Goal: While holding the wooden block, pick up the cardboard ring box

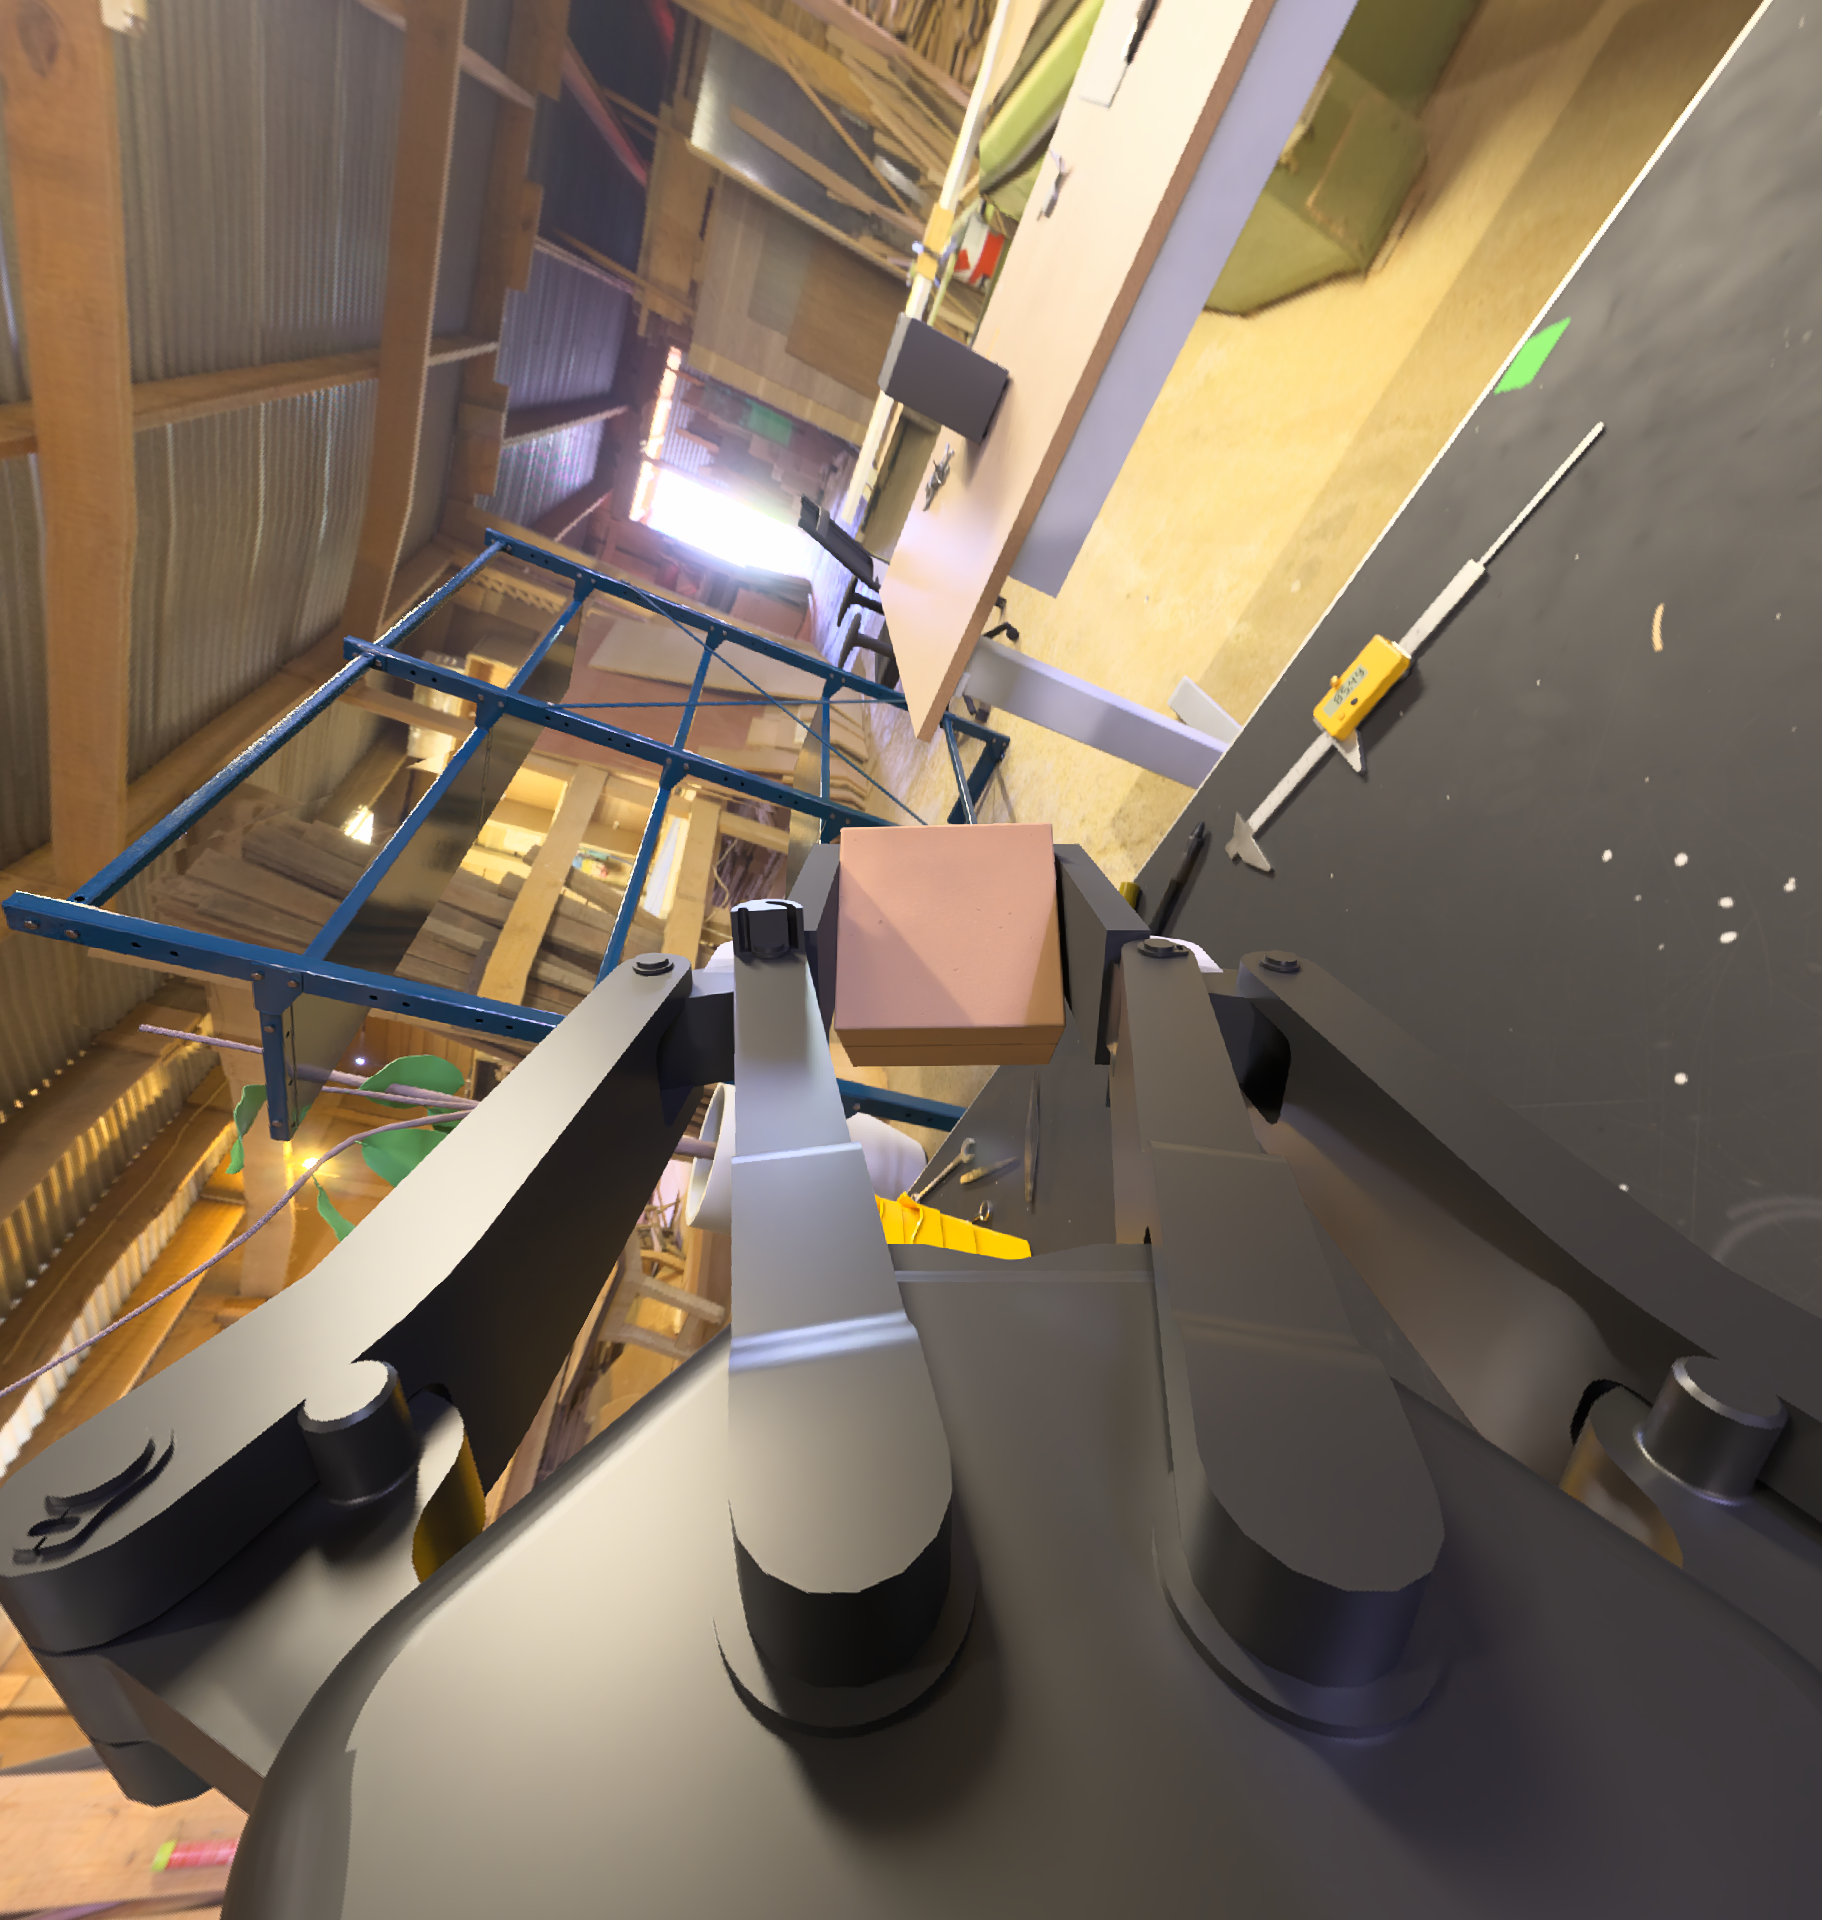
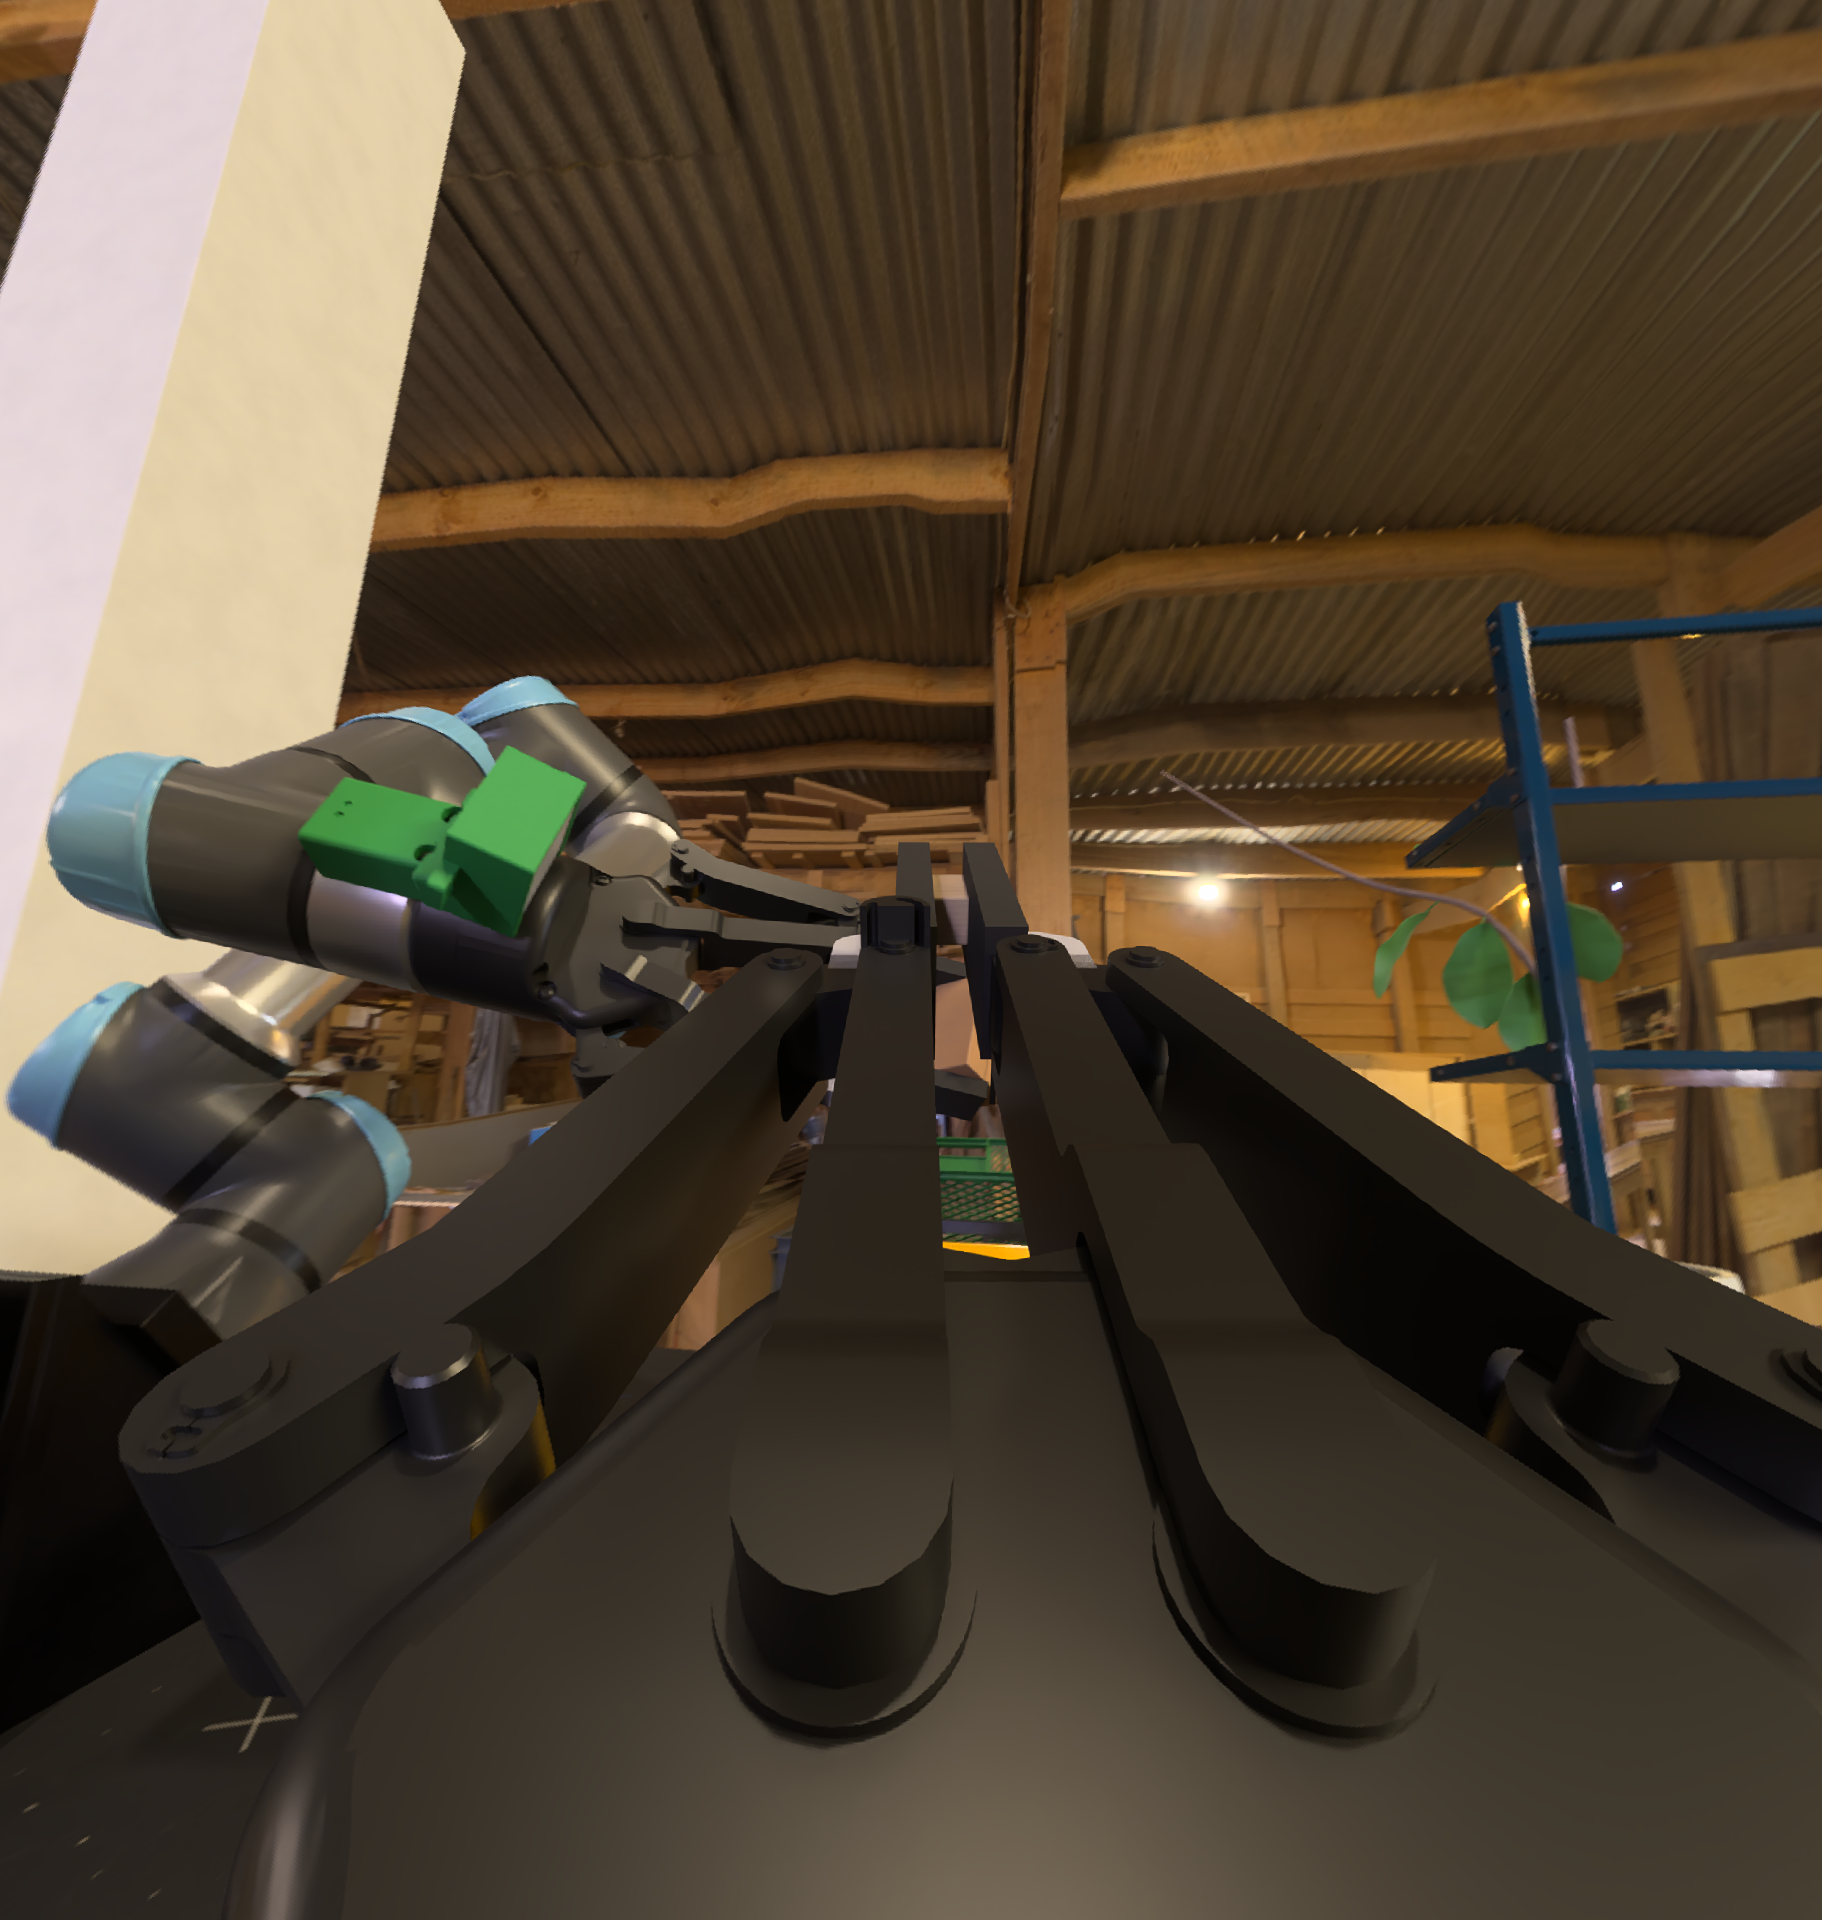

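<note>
You are holding the cardboard ring box (image 1: pixel 948 940) clear of the dark worktop (image 1: pixel 1613 987), your left pincer (image 1: pixel 948 894) clamping its sides, your right pincer (image 2: pixel 951 883) sitting nearly closed, whether on the wooden block I cannot tell, so the next move is calling for steady grips
</note>
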